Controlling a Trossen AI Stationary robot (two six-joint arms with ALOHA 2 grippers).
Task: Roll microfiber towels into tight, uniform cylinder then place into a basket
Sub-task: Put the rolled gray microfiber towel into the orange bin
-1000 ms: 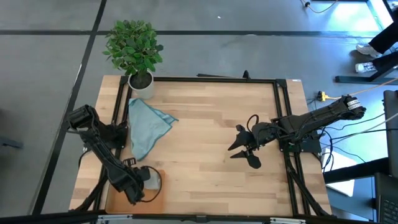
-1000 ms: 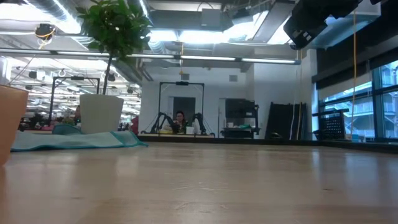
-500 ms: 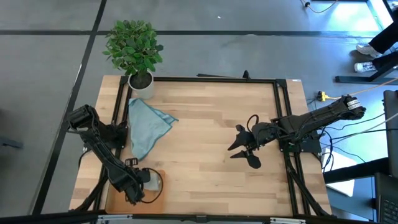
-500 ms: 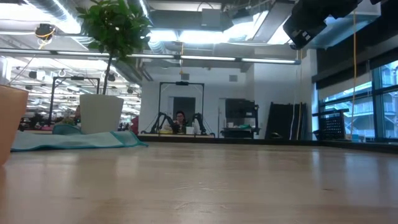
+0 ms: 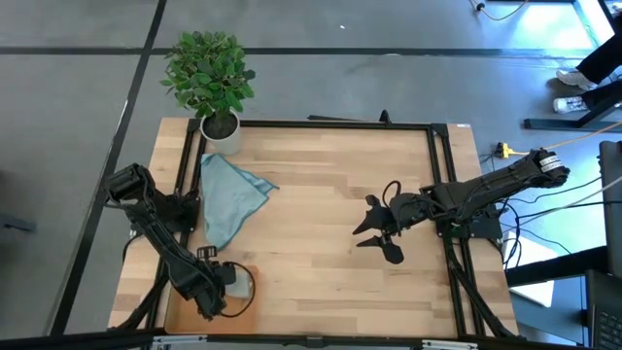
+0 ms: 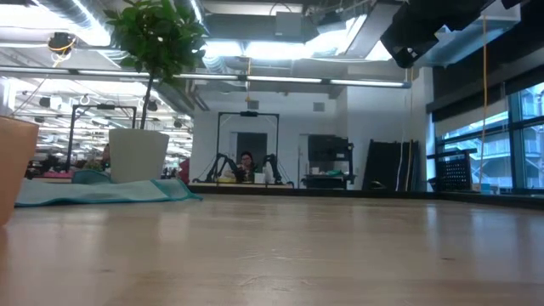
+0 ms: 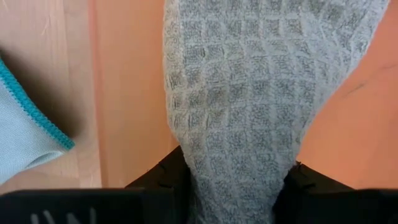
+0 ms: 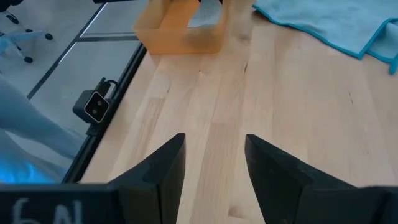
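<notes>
The pale grey-green towel, rolled into a short cylinder (image 5: 239, 282), is inside the orange-tan basket (image 5: 248, 313) at the table's near left corner. My left gripper (image 5: 218, 292) is over the basket, shut on this roll (image 7: 249, 81). The light blue-teal towel (image 5: 231, 199) lies spread flat on the table's far left; its near tip stops just short of the basket (image 7: 31, 137). My right gripper (image 5: 374, 233) hangs open and empty above the table's right half, fingers toward the left (image 8: 214, 168). My left gripper pinches the grey roll between its two fingers (image 7: 171, 171), one on each side of the roll's end (image 7: 239, 174). The fingers lie along the roll, which stretches away from them over the basket's orange floor (image 7: 124, 93). Whether it rests on that floor I cannot tell.
A white plant pot with a green plant (image 5: 220, 126) stands at the far left corner, beside the blue towel. A black frame rail (image 5: 321, 124) runs around the table. Bare wood (image 5: 321, 194) lies between the two grippers.
My right gripper has edged a little toward the table's left, still open. The left gripper, the roll and the blue towel have kept still.
</notes>
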